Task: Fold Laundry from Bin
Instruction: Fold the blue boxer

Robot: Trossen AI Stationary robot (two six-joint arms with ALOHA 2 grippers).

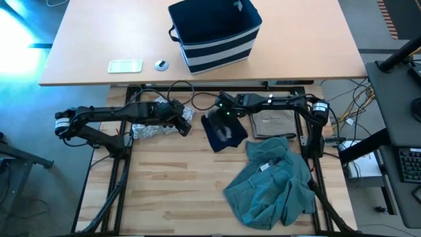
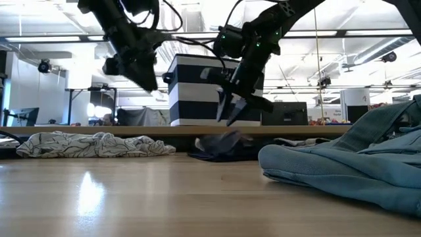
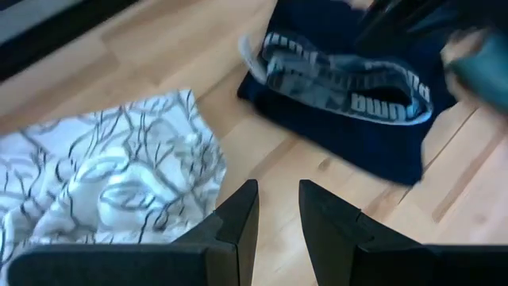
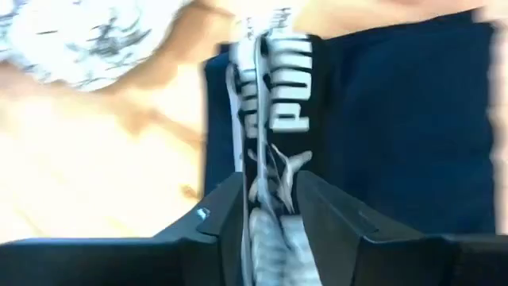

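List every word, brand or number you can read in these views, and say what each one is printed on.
"PUMA": white print on the waistband of the dark navy garment, clearest in the right wrist view; the same band in the left wrist view is readable too.
Nothing readable on the striped bin, the other laundry or the tabletop items.

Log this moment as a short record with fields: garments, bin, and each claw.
navy garment: lies mostly flat on the worktable, white print showing
patterned garment: heaped beside it
teal garment: spread loosely, unfolded
tan garment: flat, under the right arm
bin: on the far table
left claw: above the wood between patterned and navy garments, holding nothing
right claw: over the navy garment's printed band
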